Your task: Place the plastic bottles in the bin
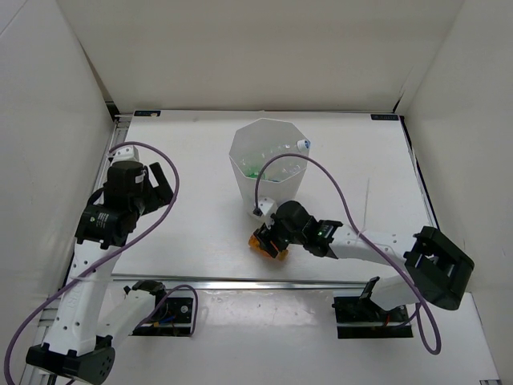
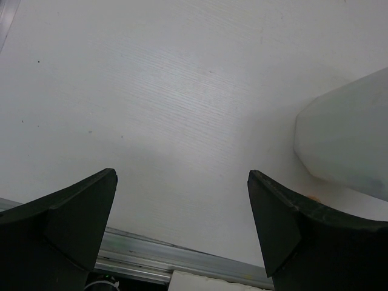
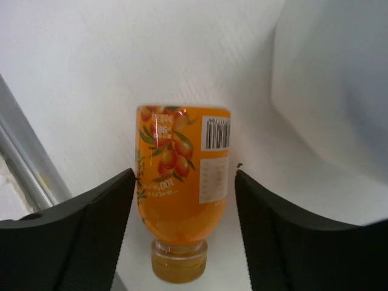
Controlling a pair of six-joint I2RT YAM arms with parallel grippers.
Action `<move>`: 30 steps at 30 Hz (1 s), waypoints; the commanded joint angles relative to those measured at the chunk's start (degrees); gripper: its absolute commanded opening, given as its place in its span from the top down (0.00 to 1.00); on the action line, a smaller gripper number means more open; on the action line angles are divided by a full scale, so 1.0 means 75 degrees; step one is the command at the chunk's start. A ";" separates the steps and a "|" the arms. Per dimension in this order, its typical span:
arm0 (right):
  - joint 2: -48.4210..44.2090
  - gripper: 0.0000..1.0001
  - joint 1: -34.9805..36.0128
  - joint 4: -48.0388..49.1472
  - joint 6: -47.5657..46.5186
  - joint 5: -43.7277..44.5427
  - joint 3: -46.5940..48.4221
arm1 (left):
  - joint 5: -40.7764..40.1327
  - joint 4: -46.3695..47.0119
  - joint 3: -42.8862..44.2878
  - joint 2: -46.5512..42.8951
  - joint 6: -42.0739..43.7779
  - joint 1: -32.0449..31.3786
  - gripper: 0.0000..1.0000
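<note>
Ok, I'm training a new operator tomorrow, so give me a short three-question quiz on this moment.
1. True or false: the orange bottle lies on the table, outside the bin.
2. The right arm's jaws are: A) shut on nothing; B) open, one each side of the orange bottle; C) inside the bin.
3. Which arm's jaws have nothing between them?
Key: 1 true; 2 B; 3 the left arm's jaws.

Lying flat, cap toward camera: orange bottle (image 3: 182, 182), just beside upright white bin (image 1: 268, 121) (holding green bottle (image 1: 252, 169), clear bottle (image 1: 290, 160)).
</note>
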 commanded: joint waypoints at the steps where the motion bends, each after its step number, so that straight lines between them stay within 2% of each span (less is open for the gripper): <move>1: -0.0145 0.27 0.0036 -0.0584 0.0210 -0.0256 -0.0036 | 0.0051 0.0092 -0.0124 -0.0122 -0.0067 0.0031 0.00; 3: -0.0145 0.22 0.0036 -0.0584 0.0210 -0.0326 -0.0036 | 0.0052 0.0162 -0.0194 -0.0122 -0.0067 0.0031 0.00; 8: 0.0287 0.22 0.0036 -0.0584 0.0362 -0.0643 0.0045 | 0.0052 0.0162 -0.0194 -0.0122 -0.0067 0.0031 0.00; 11: 0.0533 0.28 0.0036 -0.0515 0.0630 -0.0807 0.0046 | 0.0052 0.0010 -0.0043 -0.0051 0.0003 0.0031 0.00; 16: 0.0337 0.65 0.0036 -0.0514 0.0772 -0.0890 -0.0095 | -0.0030 0.0010 0.0028 -0.0051 0.0074 0.0031 0.00; 18: 0.0044 0.70 0.0036 -0.1004 0.0772 -0.0668 -0.0095 | -0.0100 0.0010 0.0028 -0.0051 0.0074 0.0031 0.00; 22: -0.1443 0.86 0.0257 -0.2515 0.0936 -0.0375 0.0606 | -0.0275 0.0080 0.0028 -0.0051 0.0074 0.0031 0.00; 25: -0.2382 0.91 0.0878 -0.3524 0.1006 0.0186 0.1730 | -0.0370 0.0325 0.0099 0.0019 0.0074 0.0100 0.00; 26: -0.2488 0.93 0.1007 -0.3955 0.1006 0.0745 0.2151 | -0.0370 0.0396 0.0006 0.0019 0.0074 0.0101 0.00; 28: -0.2489 0.97 0.1091 -0.4240 0.1077 0.1311 0.3580 | -0.0370 0.0559 -0.0065 0.0101 0.0074 0.0101 0.00; 30: -0.2082 1.00 0.1021 -0.4241 0.0472 0.2012 0.4924 | -0.0300 0.0642 -0.0066 0.0253 -0.0008 0.0101 0.00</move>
